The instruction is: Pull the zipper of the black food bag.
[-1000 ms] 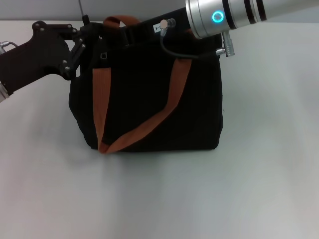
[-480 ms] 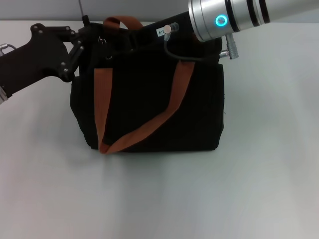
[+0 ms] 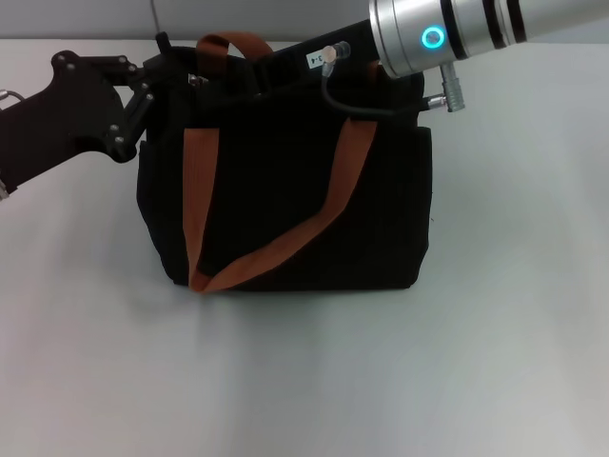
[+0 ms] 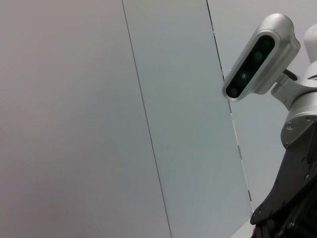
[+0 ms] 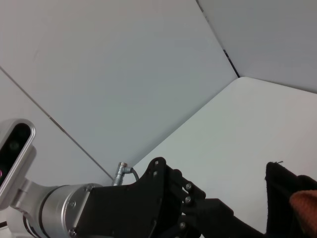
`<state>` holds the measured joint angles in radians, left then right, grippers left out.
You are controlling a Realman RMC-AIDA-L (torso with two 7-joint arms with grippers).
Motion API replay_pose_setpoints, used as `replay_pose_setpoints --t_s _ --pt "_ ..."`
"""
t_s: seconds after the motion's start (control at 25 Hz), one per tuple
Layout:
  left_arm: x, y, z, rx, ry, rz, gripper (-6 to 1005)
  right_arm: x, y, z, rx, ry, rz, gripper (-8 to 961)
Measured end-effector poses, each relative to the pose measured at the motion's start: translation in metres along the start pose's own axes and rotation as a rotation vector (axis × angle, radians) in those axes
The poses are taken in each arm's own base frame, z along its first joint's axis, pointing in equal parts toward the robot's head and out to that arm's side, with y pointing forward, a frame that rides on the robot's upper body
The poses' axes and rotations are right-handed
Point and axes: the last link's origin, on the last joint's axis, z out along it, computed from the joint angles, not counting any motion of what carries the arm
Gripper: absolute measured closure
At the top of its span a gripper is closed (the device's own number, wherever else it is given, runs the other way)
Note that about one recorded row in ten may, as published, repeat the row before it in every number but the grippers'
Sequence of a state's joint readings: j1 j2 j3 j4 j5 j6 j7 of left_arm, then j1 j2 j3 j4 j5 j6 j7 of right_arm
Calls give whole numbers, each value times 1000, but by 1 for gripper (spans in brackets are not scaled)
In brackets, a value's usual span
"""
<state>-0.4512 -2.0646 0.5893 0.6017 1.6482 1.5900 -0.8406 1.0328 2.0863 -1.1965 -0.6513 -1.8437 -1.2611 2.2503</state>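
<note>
The black food bag [image 3: 285, 190] stands upright near the middle of the white tabletop [image 3: 304, 381], its orange-brown straps [image 3: 276, 243] making a V across the front and one handle [image 3: 233, 41] arching above the top edge. Both arms are at the bag's top: the left gripper [image 3: 176, 59] reaches in from the left to the upper left corner, and the right gripper [image 3: 271, 62] comes in from the right along the top edge, its silver wrist with the lit blue ring above the upper right corner. The left jaws are nearly shut, but I cannot tell whether the right jaws are spread or pressed together, since black fingers merge with black fabric and the wrist views look away from the bag. The zipper itself cannot be made out along the top. The step in hand looks like gripping the tab, one arm bracing the corner while the other closes on it. The next move probably calls for a steady draw along the zip line, with the bag held from sliding.
</note>
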Motion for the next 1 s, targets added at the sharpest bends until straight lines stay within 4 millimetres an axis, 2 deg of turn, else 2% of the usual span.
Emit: replay_pose_setpoints --t_s 1.0 --pt "0 4 2 -17 13 -8 966 -4 6 9 -2 27 13 849"
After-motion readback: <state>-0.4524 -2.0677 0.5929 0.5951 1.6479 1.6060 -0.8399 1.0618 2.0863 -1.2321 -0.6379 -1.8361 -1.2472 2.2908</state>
